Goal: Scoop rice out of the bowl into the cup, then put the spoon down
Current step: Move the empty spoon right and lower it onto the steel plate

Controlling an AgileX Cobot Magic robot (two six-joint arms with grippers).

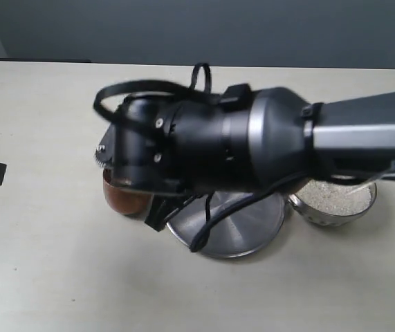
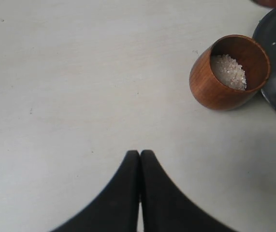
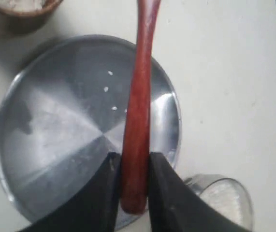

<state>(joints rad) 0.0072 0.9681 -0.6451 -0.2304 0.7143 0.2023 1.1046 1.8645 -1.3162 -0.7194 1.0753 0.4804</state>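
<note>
flat steel plate (image 1: 252, 225), stray grains, pale tabletop (image 1: 45, 277)

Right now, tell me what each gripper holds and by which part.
The right gripper holds the spoon near the end of its handle, pinched between its fingers. The left gripper is shut, holding nothing.

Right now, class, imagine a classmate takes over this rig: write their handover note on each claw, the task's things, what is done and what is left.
Left claw: shut, empty, apart from the wooden cup.
Right claw: shut on the wooden spoon, handle crossing the steel plate; spoon head out of view.
Steel bowl beside the plate holds rice.
Done: some rice in the cup, a little spilled on the plate.
Left: more scoops if needed, then set the spoon down.
</note>
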